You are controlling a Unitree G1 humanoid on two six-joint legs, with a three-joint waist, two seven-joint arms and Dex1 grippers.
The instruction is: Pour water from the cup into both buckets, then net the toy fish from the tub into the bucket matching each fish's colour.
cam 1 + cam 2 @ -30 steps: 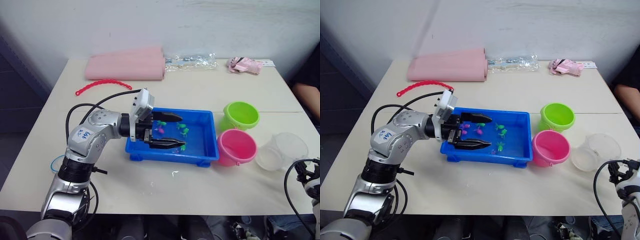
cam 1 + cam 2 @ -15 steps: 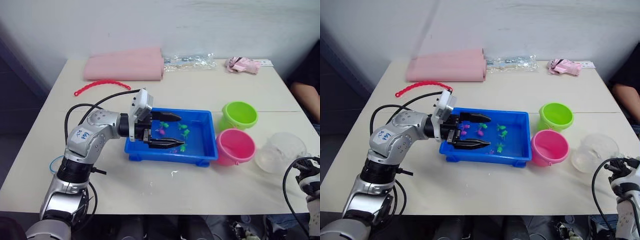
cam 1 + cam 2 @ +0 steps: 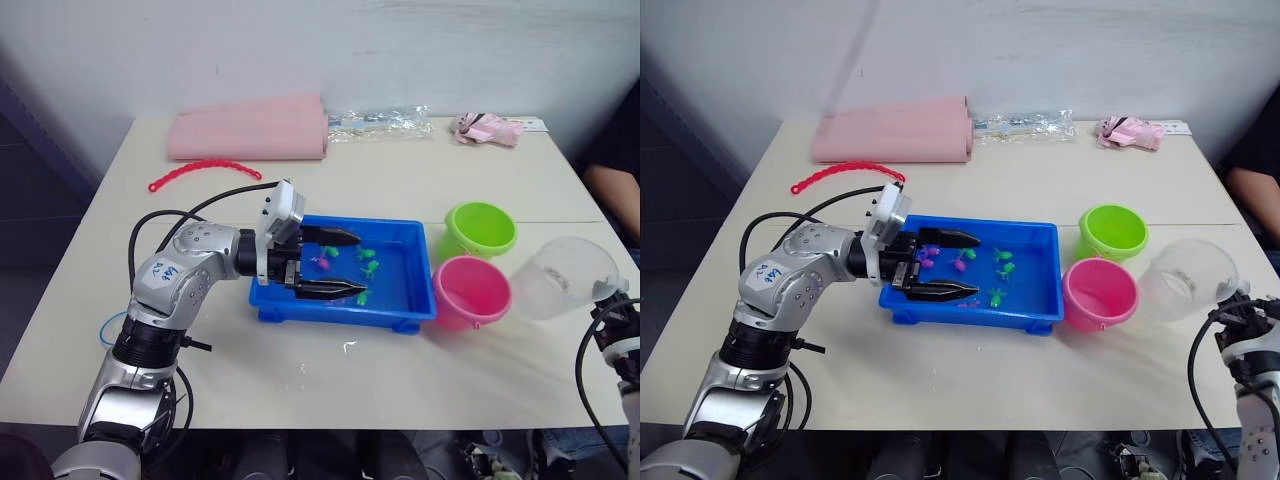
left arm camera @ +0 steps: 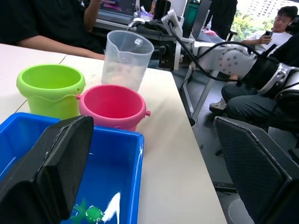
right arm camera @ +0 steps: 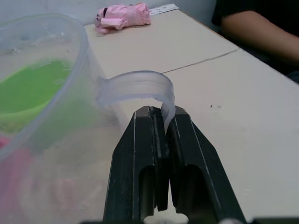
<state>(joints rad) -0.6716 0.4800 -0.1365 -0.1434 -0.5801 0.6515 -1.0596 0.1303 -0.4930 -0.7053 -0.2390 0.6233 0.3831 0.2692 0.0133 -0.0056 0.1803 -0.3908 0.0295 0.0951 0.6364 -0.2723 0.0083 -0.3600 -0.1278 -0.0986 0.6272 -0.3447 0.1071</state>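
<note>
Our right end effector (image 5: 159, 122) has its two black fingers pinched tight on the cup's clear handle, and the cup (image 3: 566, 277) is lifted off the counter (image 3: 420, 180) and held about upright, its mouth facing up, just beside the pink bucket (image 3: 472, 292). We see the green bucket (image 3: 481, 230) touching the pink one on its far side, both standing upright just right of the tub (image 3: 412, 247). Our left end effector (image 3: 335, 262) hovers over the tub's left half with its fingers spread wide and nothing between them. Small pink and green fish (image 3: 369, 265) lie scattered in the tub between and just beyond those fingers. At the back of the counter we see a pink roll (image 3: 250, 129), a red beaded strip (image 3: 203, 170), a clear bag (image 3: 378, 123) and a pink bundle (image 3: 487, 128).
</note>
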